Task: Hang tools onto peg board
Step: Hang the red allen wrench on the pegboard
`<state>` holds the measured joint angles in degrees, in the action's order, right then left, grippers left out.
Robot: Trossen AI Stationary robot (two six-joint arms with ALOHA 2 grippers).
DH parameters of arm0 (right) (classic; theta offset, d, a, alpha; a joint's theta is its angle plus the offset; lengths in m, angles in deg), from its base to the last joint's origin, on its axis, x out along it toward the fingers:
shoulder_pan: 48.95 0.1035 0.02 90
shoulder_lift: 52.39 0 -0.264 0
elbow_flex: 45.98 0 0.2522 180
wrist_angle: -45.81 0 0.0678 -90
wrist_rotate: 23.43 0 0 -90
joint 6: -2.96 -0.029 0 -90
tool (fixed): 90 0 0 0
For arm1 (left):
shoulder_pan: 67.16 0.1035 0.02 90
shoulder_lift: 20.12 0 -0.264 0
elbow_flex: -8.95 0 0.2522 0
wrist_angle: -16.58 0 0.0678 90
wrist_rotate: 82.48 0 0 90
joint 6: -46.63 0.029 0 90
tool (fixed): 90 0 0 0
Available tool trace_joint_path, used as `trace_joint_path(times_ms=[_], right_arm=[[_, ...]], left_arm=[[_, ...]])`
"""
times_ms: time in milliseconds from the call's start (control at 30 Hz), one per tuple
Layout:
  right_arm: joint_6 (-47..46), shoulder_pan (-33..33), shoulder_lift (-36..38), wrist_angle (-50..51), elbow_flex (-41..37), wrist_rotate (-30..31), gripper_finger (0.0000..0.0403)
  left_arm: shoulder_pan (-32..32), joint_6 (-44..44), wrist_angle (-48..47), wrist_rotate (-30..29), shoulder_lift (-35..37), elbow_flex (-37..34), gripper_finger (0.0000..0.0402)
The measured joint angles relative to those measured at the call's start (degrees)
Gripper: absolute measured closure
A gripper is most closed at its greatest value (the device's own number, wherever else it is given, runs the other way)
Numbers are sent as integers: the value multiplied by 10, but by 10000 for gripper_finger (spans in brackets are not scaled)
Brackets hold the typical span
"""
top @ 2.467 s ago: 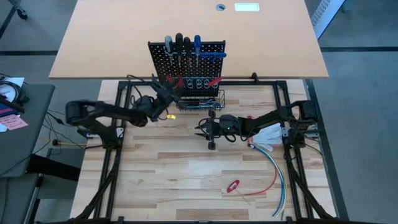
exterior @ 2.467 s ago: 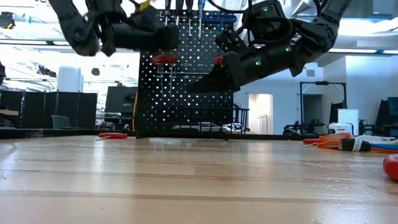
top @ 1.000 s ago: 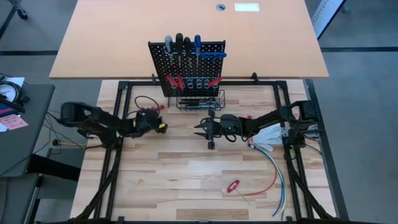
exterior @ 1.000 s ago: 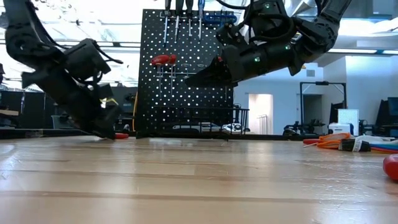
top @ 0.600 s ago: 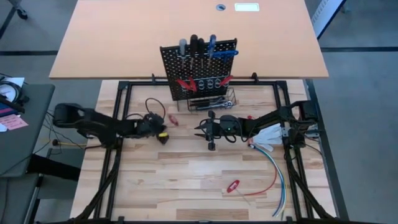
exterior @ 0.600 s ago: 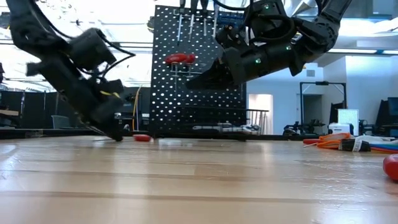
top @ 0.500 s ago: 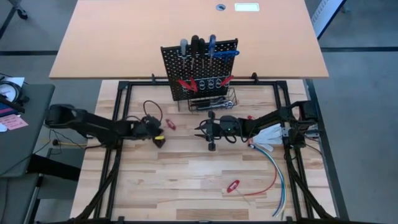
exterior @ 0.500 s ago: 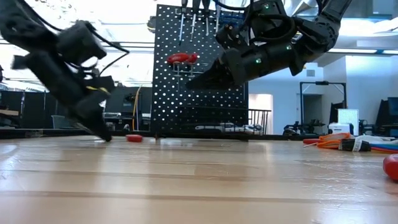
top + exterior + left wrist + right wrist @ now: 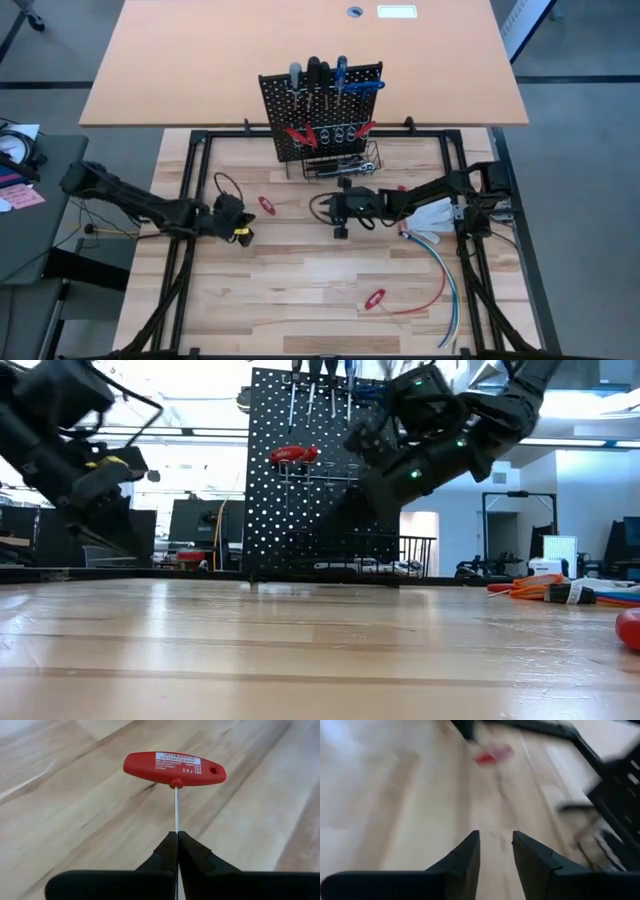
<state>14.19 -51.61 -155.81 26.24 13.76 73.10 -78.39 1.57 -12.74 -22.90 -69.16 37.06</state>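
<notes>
Item: red plastic T-handle hex key (image 9: 174,768), thin steel shaft clamped between left gripper (image 9: 177,851) fingers, handle just beyond fingertips. Judged light, stiff, prone to pivot; grip nearer handle. Right gripper (image 9: 495,851): fingers apart, empty.

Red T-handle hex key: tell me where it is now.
In the high view the red T-handle hex key is held above the table, just in front of the peg board's left edge, its thin shaft pinched in the shut left tool.
</notes>
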Motion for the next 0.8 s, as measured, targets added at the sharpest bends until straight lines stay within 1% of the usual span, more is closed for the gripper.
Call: trace_joint_path(times_ms=[100,167,233,300,367,467,567,700,800], right_arm=[[0,-1,5,100,37,50,297],[0,-1,6,168,75,82,310],[7,1,6,238,110,108,322],[13,0,6,298,146,115,329],[13,-6,6,334,174,120,332],[14,-26,7,364,200,135,333],[13,-48,6,362,203,134,333],[14,-76,-14,362,203,131,333],[22,-88,-34,337,203,129,333]], left_arm=[[-57,-25,55,-59,-10,-17,401],[-92,-43,87,-106,-24,-25,401],[-120,-62,108,-141,-43,-26,401],[-143,-73,133,-158,-63,-26,401],[-167,-78,162,-166,-88,-26,401],[-194,-82,192,-181,-126,-26,401],[-216,-93,218,-204,-168,-26,401],[-229,-107,236,-209,-210,-26,401],[-229,-116,240,-209,-230,-26,401]])
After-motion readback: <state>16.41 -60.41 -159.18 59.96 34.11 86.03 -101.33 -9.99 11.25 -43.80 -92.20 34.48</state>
